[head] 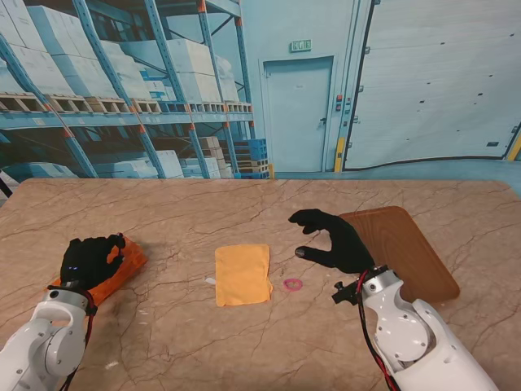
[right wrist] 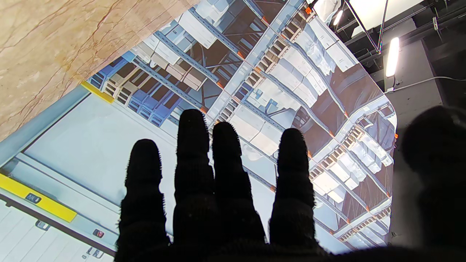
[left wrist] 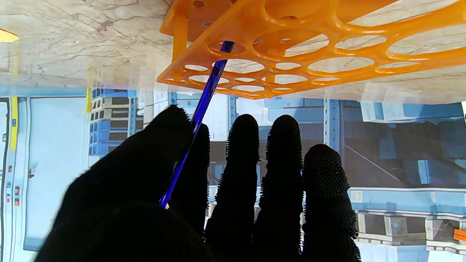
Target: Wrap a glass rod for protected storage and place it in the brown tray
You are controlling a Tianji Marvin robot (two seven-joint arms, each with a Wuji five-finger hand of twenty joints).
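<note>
Orange plastic fills the far left of the marble table (head: 244,326): a rack (head: 122,265) pierced with round holes, with the robot's left hand (head: 89,259) in a black glove resting over it. The left wrist view shows a thin blue glass rod (left wrist: 207,94) standing tilted in one of the rack's holes, its free end running past the thumb (left wrist: 160,145) and the index finger, but this hand is part open and not clamped on the rod. The rod is too small to make out from the stand's view.

Near the table's middle lies a flat orange-yellow cloth (head: 242,274), apart from both hands. Just to its right sits a small pink rubber band (head: 293,284).

Farther right, the right hand (head: 334,240) hovers above the table with fingers spread and slightly curled, holding nothing. Beside and partly behind it lies the brown tray (head: 415,252), a wooden board with rounded corners and nothing on it.

The step in hand appears to be taking hold of the rod to draw it out of the rack. The next move likely calls for lifting it along its own tilt so it does not bind in the hole, then carrying it right and laying it on the cloth. Wrapping, banding and placing in the tray are not yet done.
</note>
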